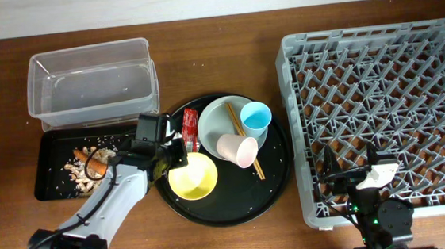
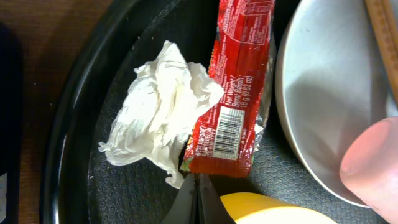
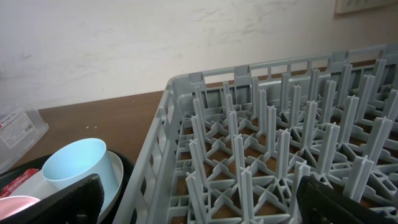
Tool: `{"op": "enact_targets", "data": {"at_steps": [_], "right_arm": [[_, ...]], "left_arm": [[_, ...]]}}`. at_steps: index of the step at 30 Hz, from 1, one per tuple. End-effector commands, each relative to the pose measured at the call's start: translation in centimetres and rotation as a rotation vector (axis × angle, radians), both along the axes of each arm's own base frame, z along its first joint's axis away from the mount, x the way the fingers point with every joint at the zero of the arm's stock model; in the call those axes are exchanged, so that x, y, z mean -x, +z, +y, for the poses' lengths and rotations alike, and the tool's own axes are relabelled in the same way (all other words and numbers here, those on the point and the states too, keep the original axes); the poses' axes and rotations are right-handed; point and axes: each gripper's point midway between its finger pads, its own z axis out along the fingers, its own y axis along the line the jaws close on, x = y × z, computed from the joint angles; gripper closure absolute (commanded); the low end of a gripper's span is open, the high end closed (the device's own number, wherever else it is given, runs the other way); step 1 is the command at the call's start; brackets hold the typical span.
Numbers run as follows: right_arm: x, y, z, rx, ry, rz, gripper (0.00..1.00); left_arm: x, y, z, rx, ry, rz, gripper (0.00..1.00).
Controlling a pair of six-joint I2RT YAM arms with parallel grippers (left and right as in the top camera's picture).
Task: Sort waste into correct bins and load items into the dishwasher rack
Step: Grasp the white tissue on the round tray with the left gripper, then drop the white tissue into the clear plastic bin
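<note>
My left gripper [image 2: 199, 198] is shut and empty, its tips just below the lower edge of the red snack wrapper [image 2: 236, 87] and beside the crumpled white tissue [image 2: 155, 106] on the round black tray [image 1: 275, 188]. In the overhead view it [image 1: 175, 150] hides the tissue. The grey plate [image 1: 224, 120] holds the light blue cup [image 1: 255, 117], the pink cup [image 1: 238, 149] on its side and the chopsticks [image 1: 244, 143]. The yellow bowl [image 1: 192, 177] sits in front. My right gripper [image 3: 205, 205] is open over the near left corner of the dishwasher rack [image 1: 388, 111].
The clear tub [image 1: 92, 81] stands at the back left. In front of it the black rectangular tray [image 1: 51, 166] holds beige food scraps [image 1: 79, 171] and a small carrot [image 1: 98, 160]. The round tray's rim lies close to the rack's left wall.
</note>
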Motion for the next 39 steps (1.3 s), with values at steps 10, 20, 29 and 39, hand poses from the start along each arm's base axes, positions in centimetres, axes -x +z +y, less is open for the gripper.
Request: {"op": "enact_targets", "data": {"at_steps": [10, 20, 29, 39], "right_arm": [[0.0, -0.4, -0.3, 0.001, -0.013, 0.007, 0.02], [0.0, -0.4, -0.3, 0.001, -0.013, 0.007, 0.02], [0.0, -0.4, -0.3, 0.001, -0.013, 0.007, 0.02], [0.0, -0.4, -0.3, 0.001, -0.013, 0.007, 0.02]], "left_arm": [[4.6, 0.7, -6.0, 0.299, -0.194, 0.183, 0.99], [3.2, 3.4, -9.1, 0.346, -0.288, 0.094, 0.99], [-5.0, 5.4, 1.1, -0.243, 0.022, -0.200, 0.40], [-5.5, -0.8, 0.9, -0.280, 0.004, -0.090, 0.75]]}}
